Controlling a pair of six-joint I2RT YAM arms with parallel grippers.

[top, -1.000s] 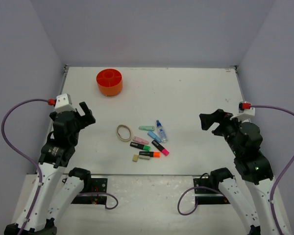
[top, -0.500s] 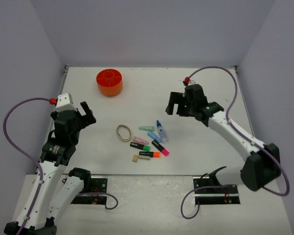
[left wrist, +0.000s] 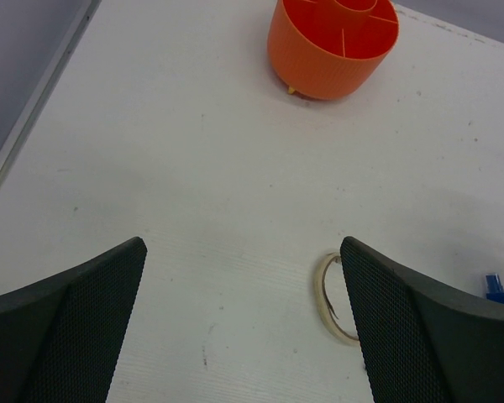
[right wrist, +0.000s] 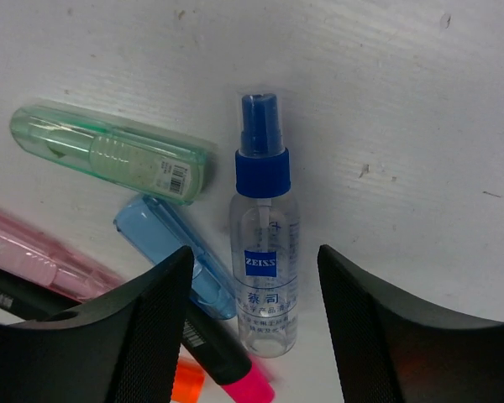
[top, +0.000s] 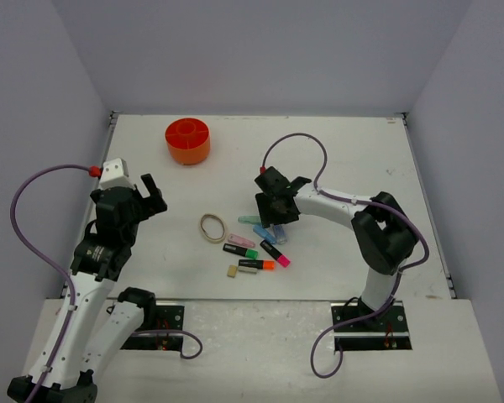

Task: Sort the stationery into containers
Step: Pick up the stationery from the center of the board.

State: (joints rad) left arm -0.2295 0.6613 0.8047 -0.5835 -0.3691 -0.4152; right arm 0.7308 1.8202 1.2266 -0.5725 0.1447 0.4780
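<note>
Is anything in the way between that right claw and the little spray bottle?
Nothing visible. The open right gripper hangs right over the bottle, one finger on either side; a blue case lies close beside it.

White table; pale grey walls

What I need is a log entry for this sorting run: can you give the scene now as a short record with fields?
organiser: far-left part of the table, no stationery seen inside
stationery: loose on the table near its middle
right gripper: open, low over the blue-capped bottle, jaws either side of it
left gripper: open, empty, roll of tape on the table near it
sorted so far: nothing
</note>
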